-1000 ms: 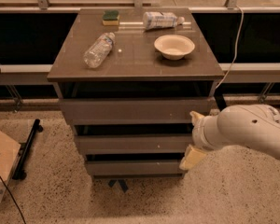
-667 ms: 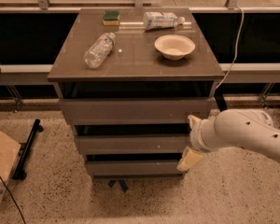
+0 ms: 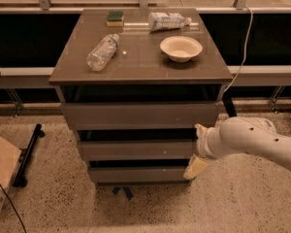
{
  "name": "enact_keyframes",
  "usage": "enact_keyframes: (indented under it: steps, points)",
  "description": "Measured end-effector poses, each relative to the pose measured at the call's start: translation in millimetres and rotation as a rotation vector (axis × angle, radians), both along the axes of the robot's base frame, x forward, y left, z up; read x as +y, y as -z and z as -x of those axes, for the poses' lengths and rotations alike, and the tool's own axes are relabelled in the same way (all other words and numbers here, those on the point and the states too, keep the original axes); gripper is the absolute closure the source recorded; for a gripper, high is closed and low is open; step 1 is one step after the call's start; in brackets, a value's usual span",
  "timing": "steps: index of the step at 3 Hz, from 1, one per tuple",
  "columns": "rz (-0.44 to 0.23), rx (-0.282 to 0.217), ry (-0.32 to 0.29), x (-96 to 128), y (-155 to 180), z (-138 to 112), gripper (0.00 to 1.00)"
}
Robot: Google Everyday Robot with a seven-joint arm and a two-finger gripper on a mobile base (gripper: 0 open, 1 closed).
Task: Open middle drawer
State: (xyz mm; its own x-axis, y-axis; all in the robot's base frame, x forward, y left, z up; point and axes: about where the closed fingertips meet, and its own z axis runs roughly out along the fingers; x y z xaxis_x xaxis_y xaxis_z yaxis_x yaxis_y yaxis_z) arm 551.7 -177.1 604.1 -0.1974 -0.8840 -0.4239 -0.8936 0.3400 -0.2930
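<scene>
**Three-drawer cabinet, viewed from above and in front.** Nearest, at lower right, the white arm (image 3: 254, 141) is being seen entering from the right. The hand (image 3: 198, 148) is being held at the right end of the middle drawer (image 3: 136, 149). The hand is being presented open. One cream tip is showing just above the front's right corner and the other just below it, so the end of the front is being straddled. Whether it is being touched cannot be told, and nothing is being gripped. The drawer is lying directly left of the hand, between the bottom front (image 3: 136, 174) and the taller top front (image 3: 138, 114), with no interior being shown. The step in hand is judged to be the taking of a hold. Next, a closing on the edge and a straight pull toward the camera are being called for. Farthest, a bottle (image 3: 103, 52), a bowl (image 3: 181, 48) and a sponge (image 3: 115, 17) are being carried on the surface (image 3: 145, 69).
</scene>
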Motion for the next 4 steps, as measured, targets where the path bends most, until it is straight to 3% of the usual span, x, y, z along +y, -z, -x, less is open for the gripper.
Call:
enact_keyframes:
  steps: [1, 3, 4]
  points:
    - [0.005, 0.002, 0.036, 2.3, 21.8, -8.5, 0.0]
    - [-0.039, 0.064, 0.09, 2.4, 81.3, -23.4, 0.0]
    - [-0.067, 0.088, 0.12, -2.9, 109.7, -42.4, 0.0]
